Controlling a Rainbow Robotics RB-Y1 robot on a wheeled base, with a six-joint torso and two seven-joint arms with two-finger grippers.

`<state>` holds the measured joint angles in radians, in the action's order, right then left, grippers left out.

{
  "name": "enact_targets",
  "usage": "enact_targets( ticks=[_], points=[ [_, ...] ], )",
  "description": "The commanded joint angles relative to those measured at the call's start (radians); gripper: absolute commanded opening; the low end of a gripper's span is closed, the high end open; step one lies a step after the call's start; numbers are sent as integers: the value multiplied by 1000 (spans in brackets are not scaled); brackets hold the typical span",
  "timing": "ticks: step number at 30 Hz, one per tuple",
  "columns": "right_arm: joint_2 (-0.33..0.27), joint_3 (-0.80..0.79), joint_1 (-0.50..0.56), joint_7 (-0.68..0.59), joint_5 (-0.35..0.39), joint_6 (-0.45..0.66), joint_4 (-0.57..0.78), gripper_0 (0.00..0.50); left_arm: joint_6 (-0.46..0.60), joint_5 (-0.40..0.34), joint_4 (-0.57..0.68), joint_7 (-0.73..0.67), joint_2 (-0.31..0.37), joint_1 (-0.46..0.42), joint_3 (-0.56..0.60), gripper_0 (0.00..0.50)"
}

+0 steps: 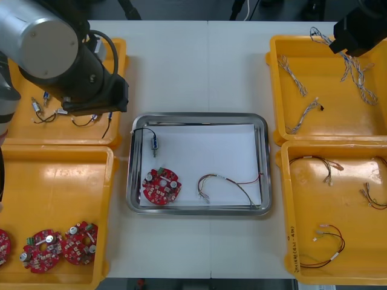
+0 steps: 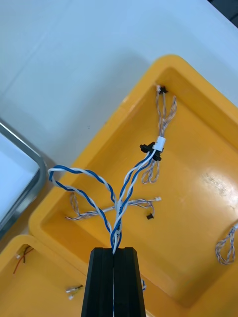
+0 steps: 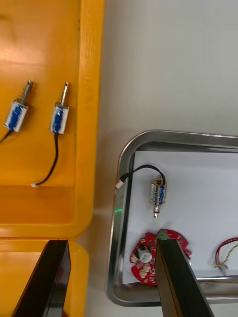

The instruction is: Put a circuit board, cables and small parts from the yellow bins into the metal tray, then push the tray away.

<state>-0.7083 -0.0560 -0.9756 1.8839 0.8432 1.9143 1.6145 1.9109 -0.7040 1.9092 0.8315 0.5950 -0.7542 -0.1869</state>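
Note:
My right gripper [image 2: 114, 250] is shut on a twisted blue and white cable [image 2: 124, 190], which hangs in loops above the far right yellow bin [image 2: 198, 198]. In the front view that gripper [image 1: 361, 27] sits at the far right corner over the same bin [image 1: 329, 124]. The metal tray [image 1: 196, 115], white inside, holds a round red circuit board [image 1: 161, 185], a small metal part [image 1: 155, 144] with a black lead, and a red and yellow cable [image 1: 227, 184]. My left gripper [image 3: 111, 245] is open, hovering over the gap between the left bins and the tray's left rim [image 3: 116, 237].
More blue and white cables [image 1: 302, 115] lie in the far right bin. The near right bin [image 1: 351, 193] holds red and yellow cables [image 1: 326, 241]. Three circuit boards [image 1: 54, 244] lie in the near left bin [image 1: 60, 187]. Small metal parts [image 3: 58, 119] rest in the far left bin [image 1: 66, 136].

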Motion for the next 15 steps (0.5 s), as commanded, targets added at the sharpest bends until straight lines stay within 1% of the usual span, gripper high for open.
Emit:
enact_targets(
  ticks=[1, 6, 9, 14, 15],
  points=[
    [-39, 50, 35, -71, 59, 6, 130, 0, 9, -45, 13, 58, 75, -40, 63, 500],
    [-39, 151, 49, -71, 80, 6, 240, 0, 9, -75, -22, 118, 117, -37, 87, 500],
    [-39, 217, 49, -68, 91, 6, 291, 0, 9, -88, -53, 158, 124, -33, 119, 500],
    [-39, 321, 49, -63, 128, 6, 346, 0, 9, -78, -99, 253, 138, -10, 185, 500],
    [-39, 321, 49, -63, 128, 6, 346, 0, 9, -78, -99, 253, 138, -10, 185, 500]
  ],
)
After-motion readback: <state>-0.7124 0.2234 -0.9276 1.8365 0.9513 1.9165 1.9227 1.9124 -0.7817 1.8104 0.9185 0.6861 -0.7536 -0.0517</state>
